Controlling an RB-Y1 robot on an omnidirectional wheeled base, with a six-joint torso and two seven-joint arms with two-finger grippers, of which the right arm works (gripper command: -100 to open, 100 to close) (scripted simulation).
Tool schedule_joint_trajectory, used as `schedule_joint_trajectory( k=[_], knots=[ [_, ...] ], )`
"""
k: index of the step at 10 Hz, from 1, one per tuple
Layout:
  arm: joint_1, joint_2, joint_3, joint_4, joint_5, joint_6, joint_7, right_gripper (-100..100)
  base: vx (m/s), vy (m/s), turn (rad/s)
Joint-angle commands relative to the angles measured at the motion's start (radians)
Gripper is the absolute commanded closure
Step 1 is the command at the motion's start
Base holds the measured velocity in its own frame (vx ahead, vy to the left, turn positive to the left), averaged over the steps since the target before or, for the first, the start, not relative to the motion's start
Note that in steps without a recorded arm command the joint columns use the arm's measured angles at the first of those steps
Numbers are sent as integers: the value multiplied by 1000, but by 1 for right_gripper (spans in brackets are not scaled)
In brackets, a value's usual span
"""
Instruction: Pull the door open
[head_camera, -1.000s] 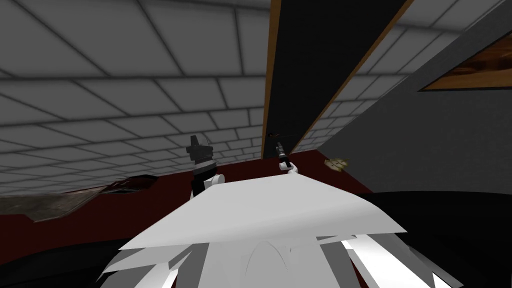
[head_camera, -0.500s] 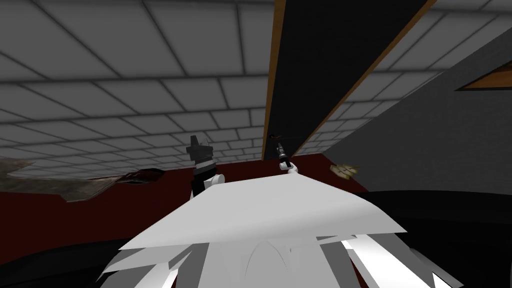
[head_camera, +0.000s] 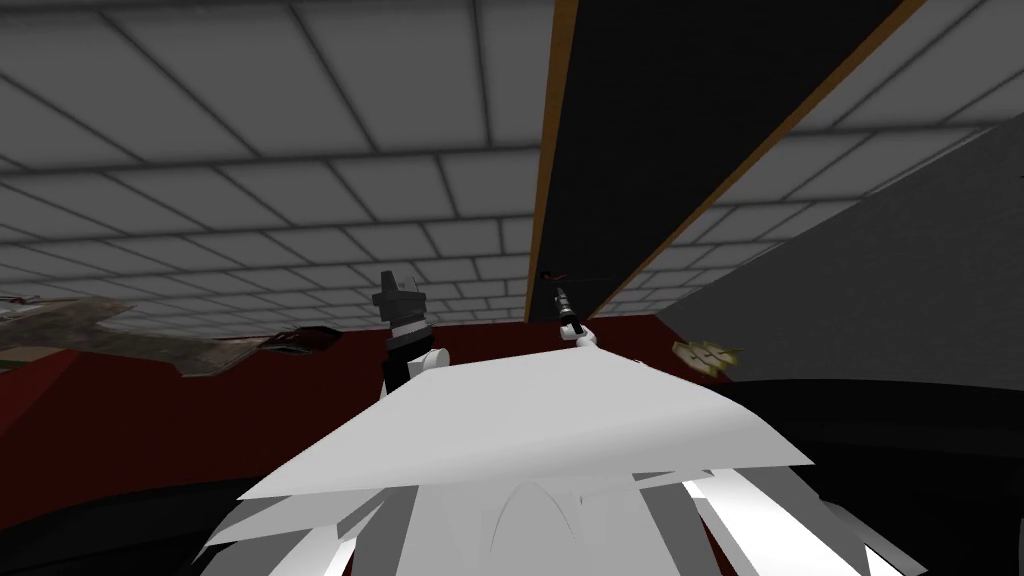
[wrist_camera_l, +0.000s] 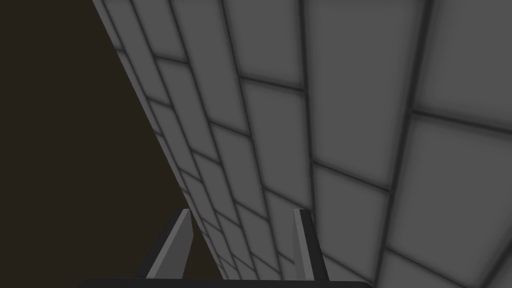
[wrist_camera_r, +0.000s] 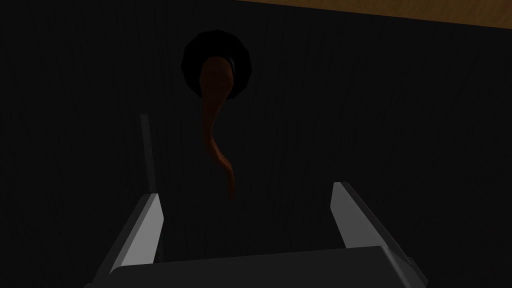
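Note:
A dark door (head_camera: 660, 120) with a wood-coloured frame rises ahead in the head view. Its reddish-brown lever handle (wrist_camera_r: 216, 135) runs from a round black rose (wrist_camera_r: 192, 55) toward my right gripper (wrist_camera_r: 247, 210). That gripper is open, its two fingers standing either side of the lever's tip and just short of it, holding nothing. In the head view the right gripper (head_camera: 560, 295) points at the handle (head_camera: 553, 275) near the door's left edge. My left gripper (head_camera: 397, 295) is raised to the left of the door, and its fingers (wrist_camera_l: 175, 245) are open and empty.
A grey tiled wall (head_camera: 250, 200) flanks the door. A plain grey wall (head_camera: 880, 270) closes in on the right, with a small tan object (head_camera: 705, 353) on the dark red floor (head_camera: 150, 420) at its foot. A flat brownish thing (head_camera: 100, 335) lies far left.
The whole head view has shifted: the door looks larger, the brownish thing slid up and the framed picture at upper right left the view. Both arms keep their pose.

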Motion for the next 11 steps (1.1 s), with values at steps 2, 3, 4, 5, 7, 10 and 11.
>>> schedule_joint_trajectory(
  k=[2, 3, 4, 5, 7, 10, 11],
  knots=[
    [-23, -6, -2, 53, -7, -7, -5, -100, 36, -70, 95],
    [-28, -8, -2, 65, -9, -9, -7, -100, 23, -68, 89],
    [-37, -10, -3, 87, -12, -11, -9, -100, 31, -74, 94],
    [-32, -8, -2, 78, -10, -12, -7, -100, 17, -37, 23],
    [-18, -36, -14, 95, -20, -31, -30, -100, 144, 17, 127],
    [8, -83, -34, 121, -35, -62, -67, -100, 218, 23, 163],
    [17, -99, -41, 130, -41, -72, -80, -100, 193, 0, 162]
  ],
)
